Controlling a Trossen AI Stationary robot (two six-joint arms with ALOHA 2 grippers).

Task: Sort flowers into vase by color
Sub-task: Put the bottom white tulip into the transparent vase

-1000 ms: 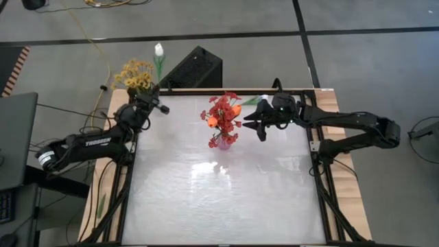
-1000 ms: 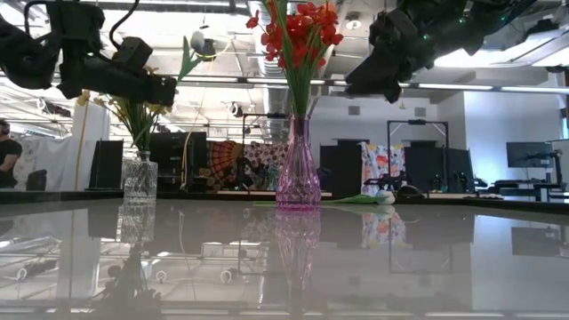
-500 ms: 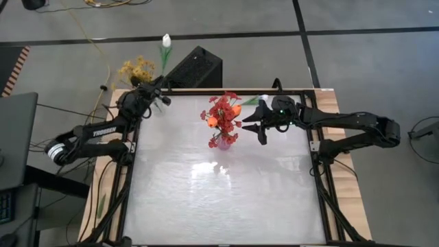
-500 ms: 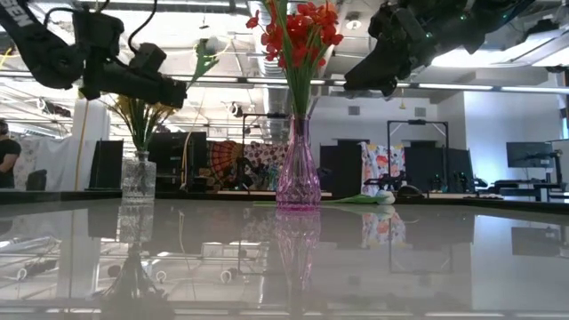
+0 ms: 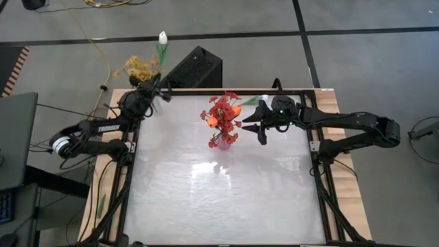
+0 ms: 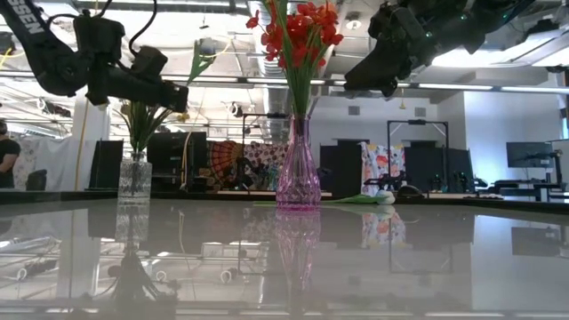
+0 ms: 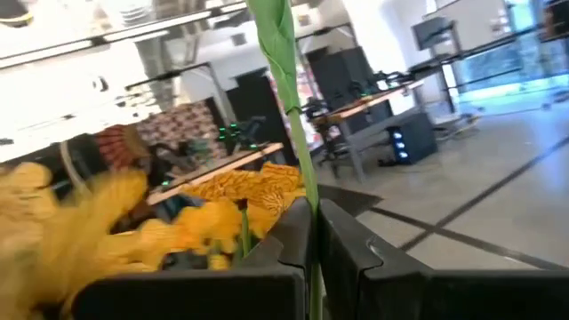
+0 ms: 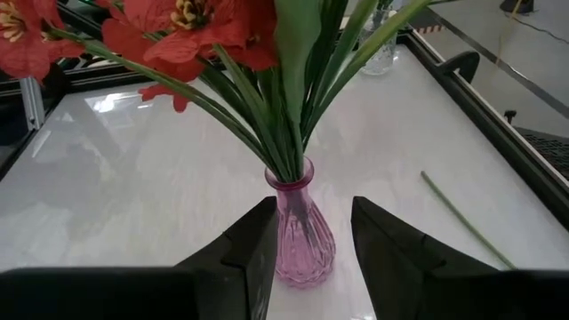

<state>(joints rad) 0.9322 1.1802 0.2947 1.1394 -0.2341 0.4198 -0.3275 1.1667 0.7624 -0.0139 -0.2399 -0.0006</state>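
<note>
At the tabletop's far left corner, your left end effector [image 5: 160, 92] pinches the white flower [image 5: 162, 38] stem upright, just beside the clear vase [image 6: 134, 178]; the right end effector [image 5: 255, 127] hangs half spread.

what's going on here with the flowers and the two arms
The robot is sorting artificial flowers into vases by colour. The left gripper is shut on the green stem of a white flower, holding it up at the table's far left corner by the clear vase of yellow flowers. The right gripper hovers open beside the pink vase of red flowers mid-table. Another white flower lies on the table behind it.
</note>
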